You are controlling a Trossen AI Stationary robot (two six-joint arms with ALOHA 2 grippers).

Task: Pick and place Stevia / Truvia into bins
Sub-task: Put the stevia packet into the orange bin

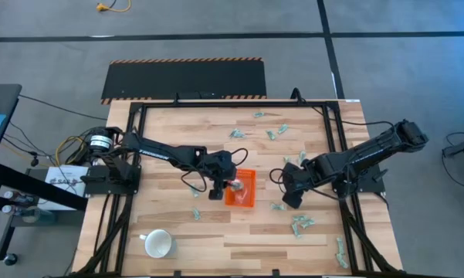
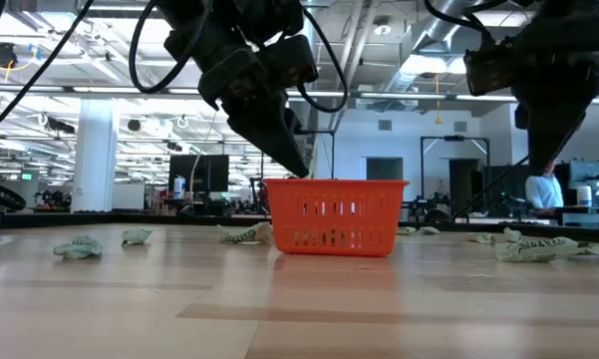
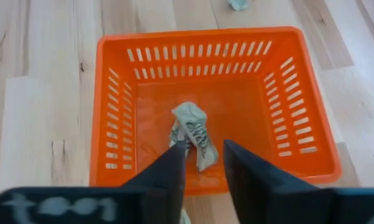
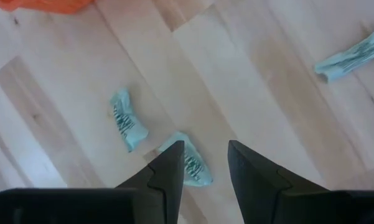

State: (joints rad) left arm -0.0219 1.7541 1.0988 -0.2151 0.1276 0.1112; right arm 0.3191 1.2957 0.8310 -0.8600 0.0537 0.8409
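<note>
1. Left gripper (image 3: 204, 163) over near wall of orange bin (image 3: 302, 99), fingers apart w/ a gap showing; crumpled sachet (image 3: 193, 130) lying on bin floor just past the tips. Looks let go, not pinched.
2. Right gripper (image 4: 205, 163) above bare wood right of bin, fingers apart, nothing between them. One pale green sachet (image 4: 190, 163) directly beneath the tips, another (image 4: 127, 118) just beside it.
3. More sachets scattered: cluster near far edge (image 1: 272, 127), a few near right front (image 1: 301, 224), two left of bin (image 1: 196, 214).
4. Handling, judged: paper packets v. light, soft, crumple easily, prob. slide on smooth wood.
5. Grip pt: pinch across the short width, mid-packet, tips down to table; raised creases give purchase.
6. Risk: flat edge slipping under a finger; packet sticking to the pad on release.
7. White mug (image 1: 159, 245) at front left, not involved.
</note>
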